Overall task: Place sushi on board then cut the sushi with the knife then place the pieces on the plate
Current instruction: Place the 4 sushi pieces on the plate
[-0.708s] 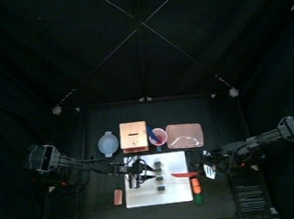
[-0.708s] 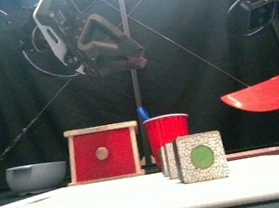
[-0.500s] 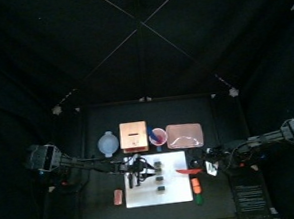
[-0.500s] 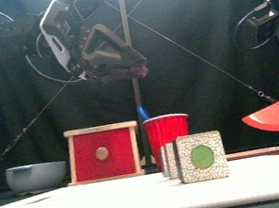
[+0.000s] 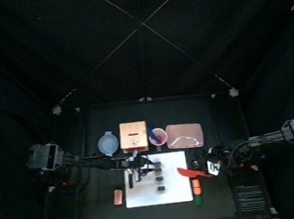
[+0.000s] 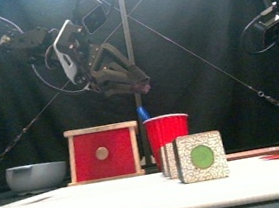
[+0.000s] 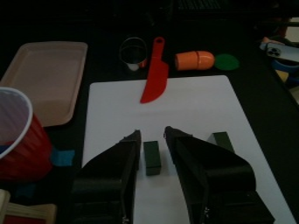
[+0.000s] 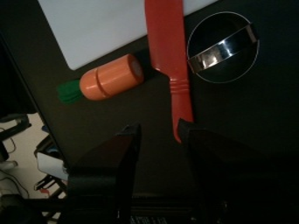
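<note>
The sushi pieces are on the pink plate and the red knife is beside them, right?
No, the sushi pieces sit on the white board, not the pink plate; the red knife is beside them. The left wrist view shows it.

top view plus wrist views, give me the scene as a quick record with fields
board: white cutting board, mid-table
sushi: dark green pieces, apart, on the board
knife: red knife lying flat, blade on the board, handle off it
left gripper: jaws open above one piece
right gripper: jaws open beside the knife handle
plate: pink tray behind the board
</note>
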